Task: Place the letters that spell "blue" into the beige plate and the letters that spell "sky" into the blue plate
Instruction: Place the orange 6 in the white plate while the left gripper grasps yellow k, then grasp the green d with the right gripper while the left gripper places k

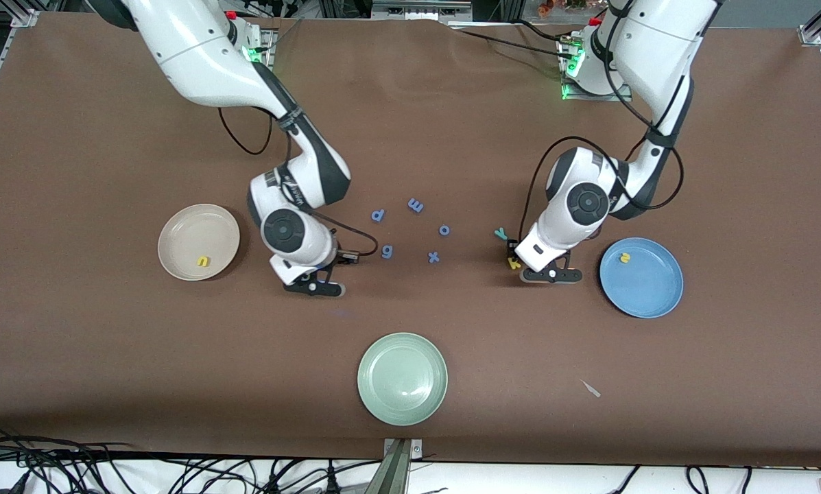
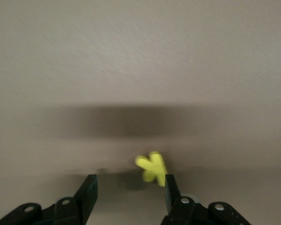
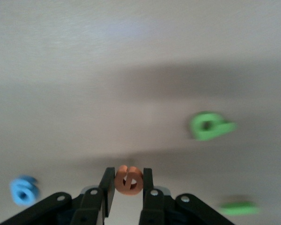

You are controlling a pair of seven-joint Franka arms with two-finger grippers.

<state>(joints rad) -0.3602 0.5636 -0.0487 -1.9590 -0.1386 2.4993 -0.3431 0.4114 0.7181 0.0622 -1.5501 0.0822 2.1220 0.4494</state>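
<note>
My right gripper (image 3: 128, 187) is shut on the orange e (image 3: 128, 180), low over the table between the beige plate (image 1: 177, 237) and the blue-violet letters. The green b (image 3: 210, 125) and the thin green l (image 3: 238, 207) lie close by on the cloth; the front view hides them. A yellow u (image 1: 204, 261) lies in the beige plate. My left gripper (image 2: 130, 187) is open just above the table beside the blue plate (image 1: 650, 291), with the yellow k (image 2: 152, 168) against one fingertip. The teal y (image 1: 501, 234) lies close to the k. A yellow s (image 1: 625, 258) lies in the blue plate.
Several blue-violet letters (image 1: 415, 204) are scattered mid-table between the two grippers, one of them (image 3: 23, 190) close to the right gripper. A pale green plate (image 1: 402, 378) sits nearer the front camera. A small pale scrap (image 1: 592, 389) lies toward the left arm's end.
</note>
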